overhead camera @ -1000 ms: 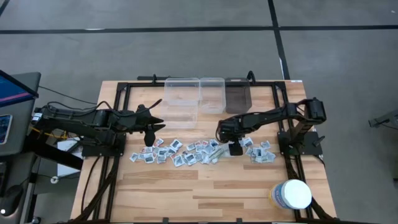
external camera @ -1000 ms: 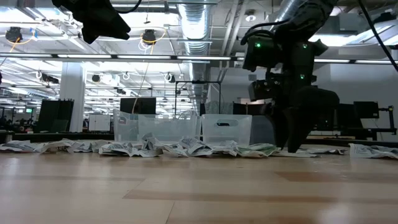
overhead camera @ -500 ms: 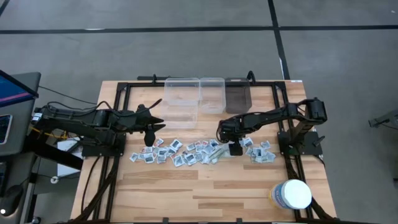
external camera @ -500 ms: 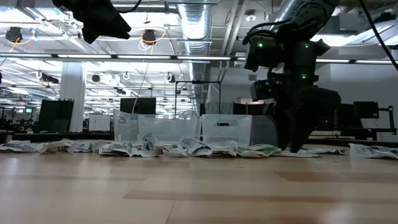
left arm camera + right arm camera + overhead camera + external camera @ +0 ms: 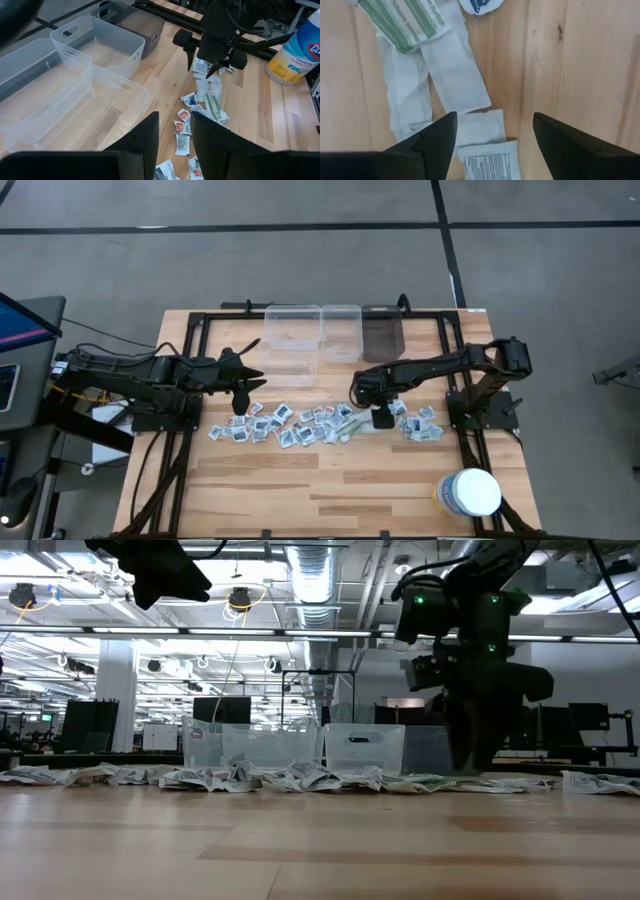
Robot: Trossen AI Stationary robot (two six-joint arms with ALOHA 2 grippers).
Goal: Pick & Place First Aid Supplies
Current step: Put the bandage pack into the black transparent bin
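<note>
The first aid supplies (image 5: 320, 425) lie scattered in a band across the middle of the wooden table. They are small square packets plus a few longer white wrappers (image 5: 454, 75). My right gripper (image 5: 381, 418) points straight down just above the right part of the band. It is open, and a white packet (image 5: 481, 126) lies on the wood below the gap between its fingers (image 5: 494, 116). My left gripper (image 5: 248, 385) hangs open, high above the band's left end, with nothing between its fingers (image 5: 174, 116).
Two clear bins (image 5: 292, 345) and a dark grey one stand in a row at the table's far edge. A big white tub (image 5: 470, 492) stands at the near right corner. Bare wood (image 5: 320, 480) lies between the packets and the near edge.
My right gripper has lifted a little off the packets, still open and pointing down. The packets lie as before.
</note>
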